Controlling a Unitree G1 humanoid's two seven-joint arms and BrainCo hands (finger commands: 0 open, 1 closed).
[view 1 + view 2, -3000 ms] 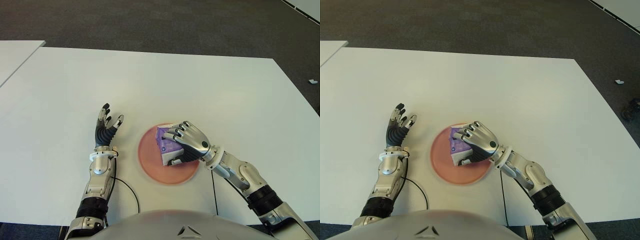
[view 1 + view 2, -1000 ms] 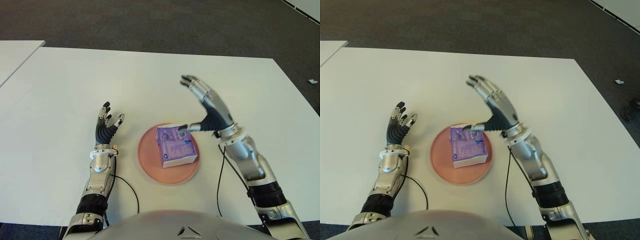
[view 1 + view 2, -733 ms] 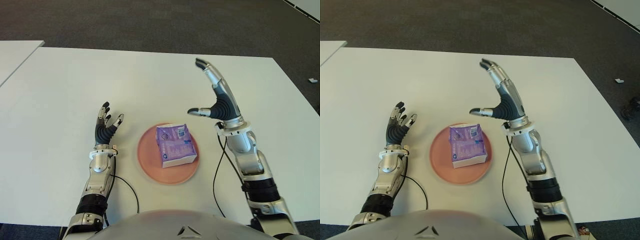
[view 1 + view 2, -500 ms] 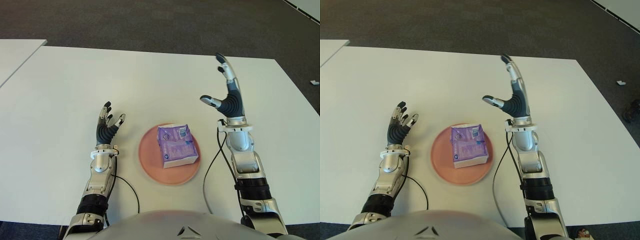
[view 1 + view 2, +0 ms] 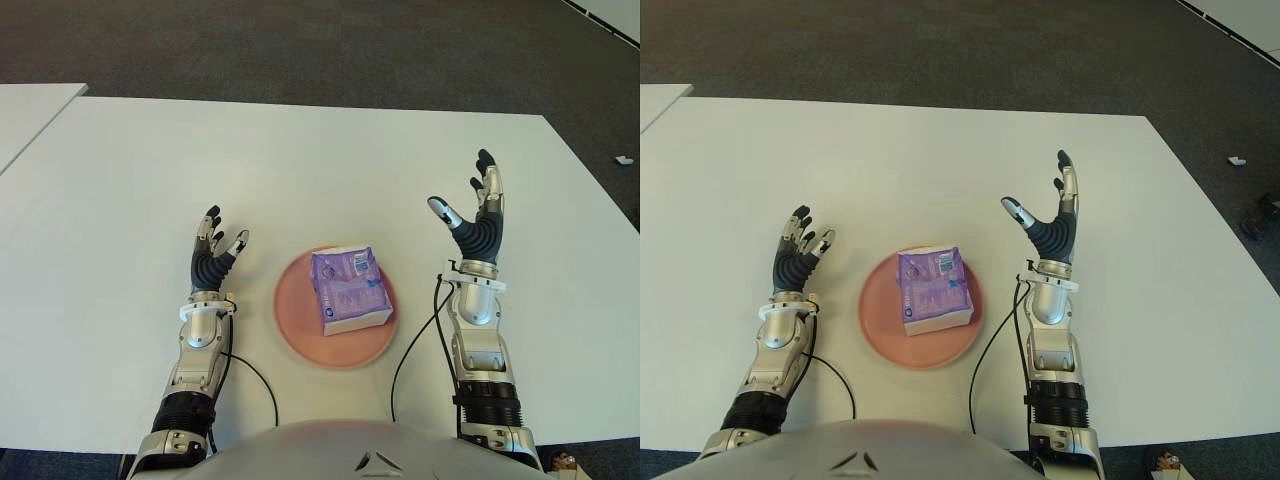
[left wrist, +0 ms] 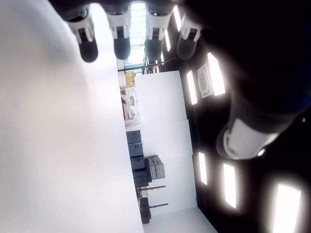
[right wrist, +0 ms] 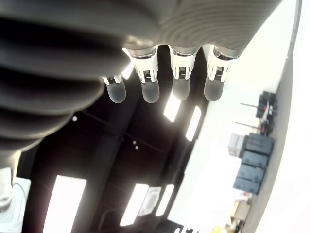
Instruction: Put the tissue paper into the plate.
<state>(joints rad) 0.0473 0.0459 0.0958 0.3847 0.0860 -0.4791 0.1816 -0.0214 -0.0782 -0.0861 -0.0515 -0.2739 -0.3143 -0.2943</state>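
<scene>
White table [image 5: 300,150], dark carpet [image 5: 300,45] beyond, perhaps another table [image 5: 30,110] alongside.

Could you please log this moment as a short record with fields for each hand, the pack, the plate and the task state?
left hand: open, empty, left of the plate
right hand: open, empty, raised right of the plate
pack: purple tissue pack, lying in the plate, touched by neither hand
plate: pink, round, on the white table between the hands
task state: pack in the plate, looks done
</scene>
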